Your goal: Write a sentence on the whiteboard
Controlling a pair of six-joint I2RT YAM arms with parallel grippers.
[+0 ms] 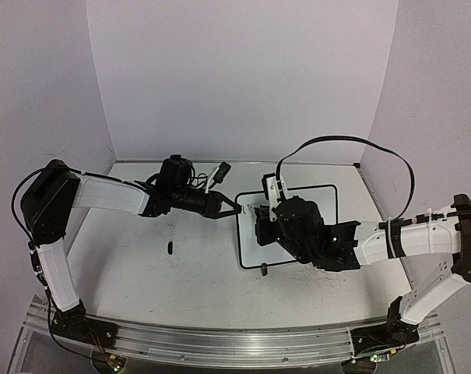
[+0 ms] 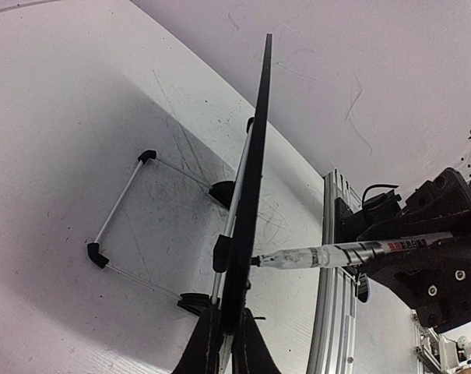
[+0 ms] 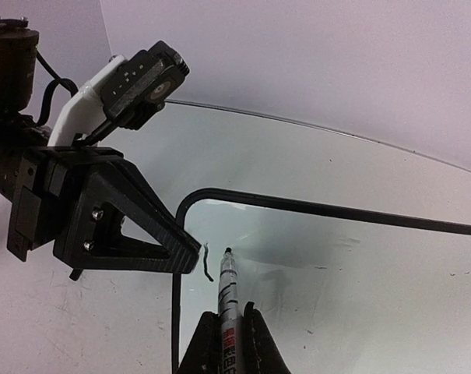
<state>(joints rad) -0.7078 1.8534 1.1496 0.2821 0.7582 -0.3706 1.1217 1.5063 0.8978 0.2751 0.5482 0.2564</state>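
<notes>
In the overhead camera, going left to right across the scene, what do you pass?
Left elbow → small black piece on the table → left gripper, clamped on the board's edge → whiteboard → right elbow.

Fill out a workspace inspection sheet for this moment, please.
Surface: white table, scuffed with dark marks.
Job's things: whiteboard tilted up on its wire stand; marker tip at the board beside one short black stroke.
Clutter: small black piece lying on the table, possibly a cap.
End effectors: left end effector shut on the whiteboard's edge; right end effector shut on the marker.
Cables: black cable arching over the right arm.
Surroundings: plain pale walls; nothing else seen.
</notes>
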